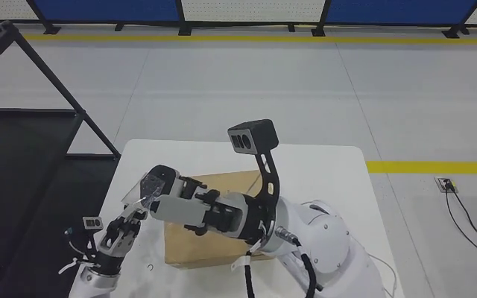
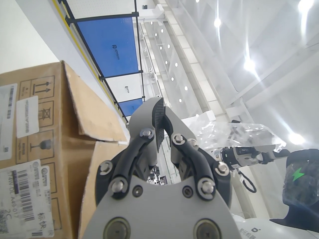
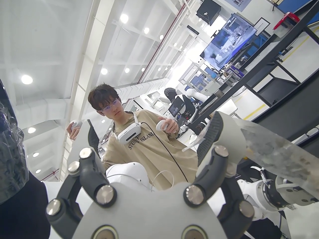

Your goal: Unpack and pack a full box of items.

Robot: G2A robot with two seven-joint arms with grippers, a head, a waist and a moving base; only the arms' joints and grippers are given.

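What worried me most was the clear crinkled plastic bag (image 1: 139, 192). The right gripper (image 3: 153, 126) was spread wide and clamped nothing. The bag seemed only to lie against the outer side of one finger (image 3: 224, 130), with a shred of film near its pad. With no real hold on it, I judged that any twitch of that arm could let it slide off.

The bag hung above the left edge of the brown cardboard box (image 1: 200, 252). A drop from there might land on the white table (image 1: 328, 171) beside the box, or go over the table's rim, rather than into the carton. Thin film also clings, so it might equally stay stuck to the finger and get dragged along when I wanted it freed.

The left gripper (image 2: 163, 116) sat just beside the box's left wall and below the bag. It pointed up toward the bag, its fingers pressed together on nothing. Clenched like that, it could not receive anything. Raised as it was, I thought it might poke the film, tear it or knock it loose.

The bag (image 2: 249, 133) itself looked transparent, heavily wrinkled and glinting under the lights, light and floppy. I could not tell what, if anything, was inside it. The box (image 2: 82, 105) showed a raised flap with a ragged edge and white barcode labels on its side wall. The right arm lying across it hid most of its top from me.
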